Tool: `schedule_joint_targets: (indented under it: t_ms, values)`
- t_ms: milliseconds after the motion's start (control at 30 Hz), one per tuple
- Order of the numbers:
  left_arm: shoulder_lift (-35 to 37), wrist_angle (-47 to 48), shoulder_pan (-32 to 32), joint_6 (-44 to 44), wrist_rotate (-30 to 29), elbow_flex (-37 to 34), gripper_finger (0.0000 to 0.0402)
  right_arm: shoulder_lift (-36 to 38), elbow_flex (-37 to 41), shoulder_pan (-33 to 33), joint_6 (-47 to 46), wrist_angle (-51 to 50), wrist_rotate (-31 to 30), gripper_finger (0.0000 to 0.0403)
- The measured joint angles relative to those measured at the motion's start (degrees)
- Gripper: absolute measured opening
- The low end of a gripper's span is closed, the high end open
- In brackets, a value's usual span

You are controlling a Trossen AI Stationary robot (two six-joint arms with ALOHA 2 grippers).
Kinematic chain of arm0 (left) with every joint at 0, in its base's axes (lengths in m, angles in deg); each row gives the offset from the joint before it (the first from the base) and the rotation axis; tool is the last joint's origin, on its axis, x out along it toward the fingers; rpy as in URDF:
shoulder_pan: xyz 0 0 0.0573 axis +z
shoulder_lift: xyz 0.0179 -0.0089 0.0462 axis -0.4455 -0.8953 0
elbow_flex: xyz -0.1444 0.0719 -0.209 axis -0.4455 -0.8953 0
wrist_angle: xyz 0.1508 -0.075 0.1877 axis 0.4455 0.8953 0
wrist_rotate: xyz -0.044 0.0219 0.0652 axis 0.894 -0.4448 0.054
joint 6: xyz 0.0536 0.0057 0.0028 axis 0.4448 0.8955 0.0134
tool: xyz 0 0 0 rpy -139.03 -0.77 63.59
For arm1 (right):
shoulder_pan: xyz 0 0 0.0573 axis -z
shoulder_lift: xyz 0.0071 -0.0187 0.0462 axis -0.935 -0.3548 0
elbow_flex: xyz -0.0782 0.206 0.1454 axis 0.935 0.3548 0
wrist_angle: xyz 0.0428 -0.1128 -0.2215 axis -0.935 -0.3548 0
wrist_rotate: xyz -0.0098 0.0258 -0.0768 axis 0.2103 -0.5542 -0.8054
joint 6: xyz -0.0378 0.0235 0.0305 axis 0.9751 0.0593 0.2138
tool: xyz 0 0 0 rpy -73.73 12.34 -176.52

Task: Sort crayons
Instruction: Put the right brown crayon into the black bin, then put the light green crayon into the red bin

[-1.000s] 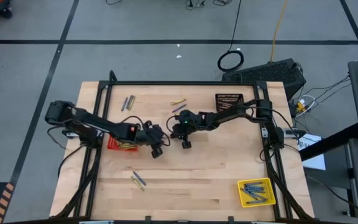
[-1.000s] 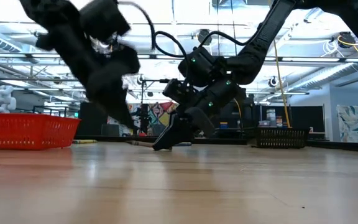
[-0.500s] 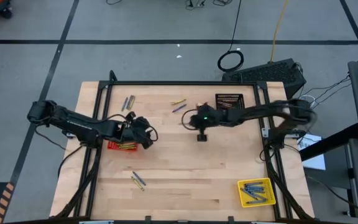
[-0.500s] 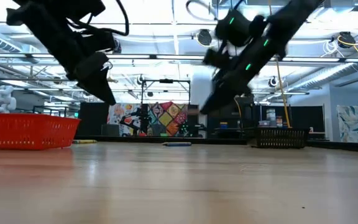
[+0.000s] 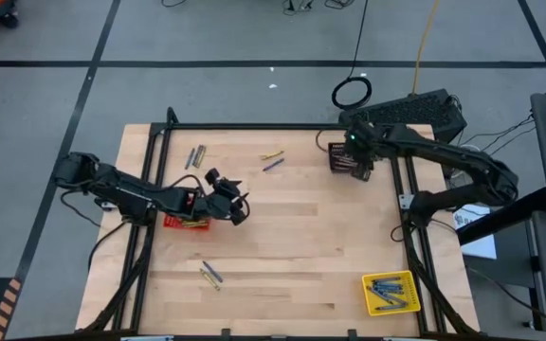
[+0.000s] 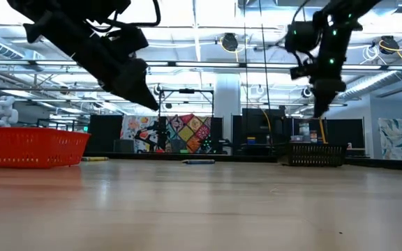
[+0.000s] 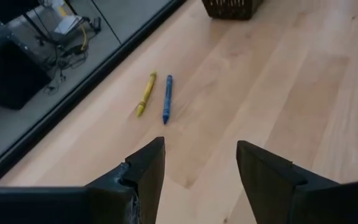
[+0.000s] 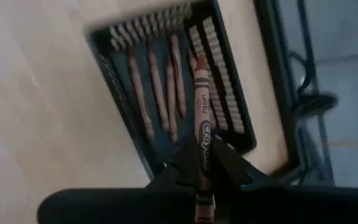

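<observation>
One brown crayon (image 8: 202, 124) pinched in right end effector (image 8: 202, 163).

The middle of the table (image 5: 301, 246) lies bare, giving wide passage between the arms. Obstacles sit at the edges: the red basket (image 5: 186, 222) just beside the left gripper (image 5: 238, 210), the black basket (image 5: 347, 154) directly under the right gripper (image 5: 359, 169), the yellow basket (image 5: 391, 293) at the near right corner. Loose crayons (image 5: 210, 275) lie scattered at the near left and along the far edge.

Black basket (image 7: 232, 7) is chopped off by the frame edge, and the brown crayon's (image 8: 202, 134) lower end disappears inside the right hand (image 8: 202, 163).
</observation>
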Motion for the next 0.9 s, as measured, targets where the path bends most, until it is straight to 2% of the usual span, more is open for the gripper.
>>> schedule_joint_targets:
  t_ms: [200,300,567,700,800,900]
  values:
    - [-1.0,0.3,0.0,0.0,0.2,0.0,0.0198,-4.2,1.8,6.4,4.3,4.3,4.6,0.0005]
    - [-1.0,0.3,0.0,0.2,0.7,0.0,0.0198,-7.6,1.9,7.8,7.1,7.4,4.5,0.0013]
    - [-1.0,0.3,0.4,0.2,0.8,0.0,0.0198,-14.6,1.9,9.5,9.5,11.1,7.5,0.0085]
    - [-1.0,0.3,1.1,0.1,0.9,0.0,0.0198,-13.7,1.9,10.2,9.4,15.1,5.9,0.0122]
    - [-1.0,0.5,1.1,-0.3,1.1,0.3,0.0198,-10.0,1.9,10.2,7.1,17.7,4.5,0.0132]
    - [0.2,2.6,0.5,-0.3,1.2,2.2,0.0198,-5.2,2.3,9.1,4.6,22.2,10.0,0.0131]
